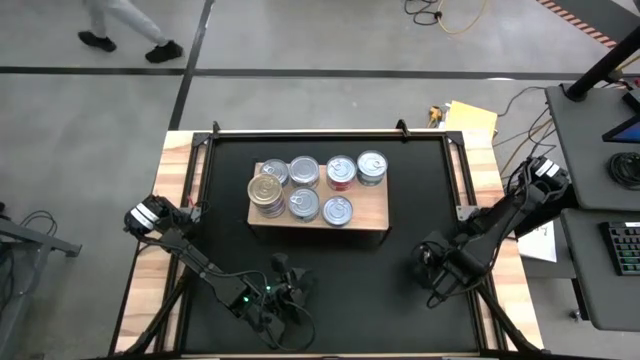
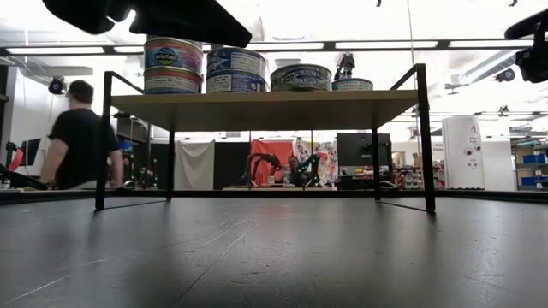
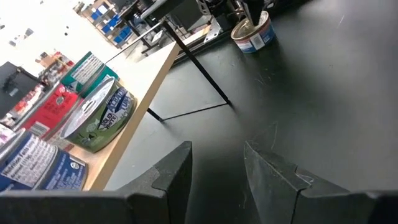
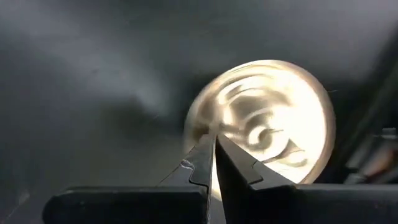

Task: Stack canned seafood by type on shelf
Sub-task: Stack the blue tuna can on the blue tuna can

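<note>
The light-wood shelf (image 1: 372, 215) on thin black legs (image 2: 101, 141) stands mid-table and carries several canned seafood tins (image 1: 305, 172); the front-left ones are stacked (image 1: 265, 190), two high (image 2: 174, 64). One more tin (image 3: 252, 34) with a blue-and-white label stands on the black mat, right of the shelf. My right gripper (image 4: 213, 146) is shut and points straight down at this tin's bright lid (image 4: 273, 124). My left gripper (image 3: 217, 152) hovers open near the table's front edge (image 1: 290, 282), nothing between its fingers. My right gripper comes from above, pointing down, with its shut fingertips (image 4: 202, 155) at the lid's edge (image 4: 196, 127) of the lone tin. Whether they pinch a tab there or only rest on the lid, I cannot tell. The tin stands upright on the mat (image 3: 255, 48).
The wooden table rim (image 1: 180, 190) frames the black mat (image 1: 350, 270), which is bare in front of the shelf. A desk with a keyboard (image 1: 625, 245) stands to the right. A person (image 2: 81, 137) is beyond the table, and legs cross the floor (image 1: 130, 30).
</note>
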Controlling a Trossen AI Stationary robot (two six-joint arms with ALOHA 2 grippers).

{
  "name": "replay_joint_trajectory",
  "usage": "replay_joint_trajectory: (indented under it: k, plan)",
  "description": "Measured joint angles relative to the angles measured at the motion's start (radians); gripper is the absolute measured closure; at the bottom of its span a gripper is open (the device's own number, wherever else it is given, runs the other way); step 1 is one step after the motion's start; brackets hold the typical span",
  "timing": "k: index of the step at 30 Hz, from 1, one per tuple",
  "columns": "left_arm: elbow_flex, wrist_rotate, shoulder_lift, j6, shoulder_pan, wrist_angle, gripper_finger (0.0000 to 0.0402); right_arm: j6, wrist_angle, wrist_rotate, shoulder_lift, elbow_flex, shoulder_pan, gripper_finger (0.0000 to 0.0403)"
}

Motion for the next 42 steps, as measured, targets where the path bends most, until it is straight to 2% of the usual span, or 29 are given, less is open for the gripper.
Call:
replay_joint_trajectory:
  k: [3, 6, 16, 22, 27, 30, 36, 39, 42]
  plan:
    - [0.000, 0.001, 0.000, -0.038, 0.000, 0.001, 0.0271, 0.061, -0.069, 0.013, 0.006, -0.004, 0.000, 0.0390]
    - [0.000, 0.002, 0.000, -0.057, 0.000, 0.000, 0.0271, 0.082, -0.064, 0.003, 0.033, -0.028, 0.000, 0.0390]
    - [0.000, 0.002, 0.000, -0.055, 0.000, 0.004, 0.0271, -0.055, 0.083, 0.045, 0.095, 0.003, 0.000, 0.0390]
    - [0.000, 0.001, 0.000, -0.055, 0.000, 0.006, 0.0271, -0.185, 0.269, 0.131, 0.097, 0.025, -0.008, 0.0390]
    - [0.000, 0.001, 0.000, -0.055, 0.000, 0.006, 0.0271, -0.407, 0.507, 0.174, 0.098, 0.024, -0.043, 0.0390]
    - [0.000, 0.001, 0.000, -0.054, 0.000, 0.005, 0.0271, -0.515, 0.566, 0.214, 0.098, 0.048, -0.060, 0.0390]
    - [0.000, 0.001, 0.000, -0.051, 0.000, 0.006, 0.0271, -0.562, 0.443, 0.233, 0.093, 0.144, -0.059, 0.0390]
    - [0.000, 0.002, 0.000, -0.053, 0.000, 0.006, 0.0271, -0.462, 0.263, 0.229, 0.093, 0.194, -0.046, 0.0390]
    - [0.000, 0.013, 0.000, -0.054, 0.000, 0.017, 0.0271, -0.319, 0.093, 0.163, 0.098, 0.205, -0.030, 0.0390]
